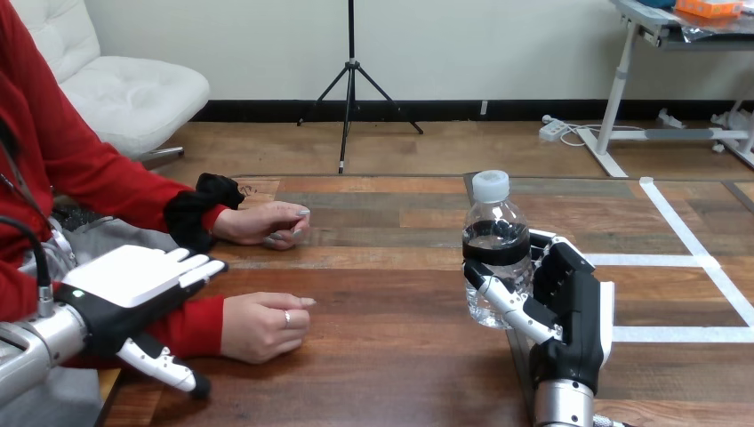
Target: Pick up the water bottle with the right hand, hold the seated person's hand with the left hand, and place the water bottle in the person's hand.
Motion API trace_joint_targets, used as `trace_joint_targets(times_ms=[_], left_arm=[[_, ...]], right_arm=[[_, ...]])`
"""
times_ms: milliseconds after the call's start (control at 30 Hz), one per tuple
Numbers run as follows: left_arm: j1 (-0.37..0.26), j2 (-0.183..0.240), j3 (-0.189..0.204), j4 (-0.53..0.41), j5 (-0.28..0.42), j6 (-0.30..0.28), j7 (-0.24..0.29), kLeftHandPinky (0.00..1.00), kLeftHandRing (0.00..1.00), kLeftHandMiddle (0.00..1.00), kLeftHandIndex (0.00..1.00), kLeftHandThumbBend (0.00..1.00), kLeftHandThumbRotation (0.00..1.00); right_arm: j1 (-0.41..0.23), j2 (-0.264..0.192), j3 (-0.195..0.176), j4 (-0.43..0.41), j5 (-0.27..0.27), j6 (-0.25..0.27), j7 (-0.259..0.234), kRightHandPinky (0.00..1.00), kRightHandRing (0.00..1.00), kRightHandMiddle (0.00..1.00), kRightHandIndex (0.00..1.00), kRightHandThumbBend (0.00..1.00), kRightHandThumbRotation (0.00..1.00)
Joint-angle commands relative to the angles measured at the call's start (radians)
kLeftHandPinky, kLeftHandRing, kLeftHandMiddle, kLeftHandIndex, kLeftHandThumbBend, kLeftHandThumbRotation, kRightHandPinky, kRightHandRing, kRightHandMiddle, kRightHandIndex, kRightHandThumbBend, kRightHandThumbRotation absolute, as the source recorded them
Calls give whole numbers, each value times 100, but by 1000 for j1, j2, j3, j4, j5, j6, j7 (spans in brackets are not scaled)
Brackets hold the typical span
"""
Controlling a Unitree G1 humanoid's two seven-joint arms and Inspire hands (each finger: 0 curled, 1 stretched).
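A clear water bottle (pixel 494 251) with a white cap and a dark label is held upright above the wooden table (pixel 391 267), right of centre. My right hand (pixel 569 302) is at its right side, thumb and fingers curled round its lower half. My left hand (pixel 133 289) hovers at the left edge with fingers straight and thumb spread downward, holding nothing. It sits over the red sleeve of the person's nearer hand (pixel 262 325), which rests palm down on the table, apart from my fingers. The person's farther hand (pixel 262 222) lies on the table beyond it.
White tape lines (pixel 685 260) mark a rectangle on the table's right part. Bare wood lies between the person's hands and the bottle.
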Motion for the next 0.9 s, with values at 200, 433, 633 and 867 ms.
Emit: trace_joint_targets(times_ms=[200, 433, 633, 867], left_arm=[[-97, 32, -73, 24, 26, 42, 57, 97, 100, 99, 100, 100, 71], [-104, 31, -106, 37, 41, 71, 67, 97, 100, 99, 100, 100, 72], [-109, 27, -136, 55, 48, 91, 82, 95, 99, 98, 100, 100, 73], [-100, 15, -142, 72, 30, 115, 101, 91, 98, 97, 99, 100, 67]], right_arm=[[-74, -14, -8, -84, -8, -58, -16, 37, 43, 49, 48, 77, 0], [-71, -20, -9, -103, -17, -63, -29, 37, 43, 49, 48, 78, 0], [-64, -17, -9, -126, -10, -58, -27, 36, 42, 48, 47, 78, 0], [-52, -15, -6, -155, -22, -63, -32, 35, 41, 47, 47, 78, 0]])
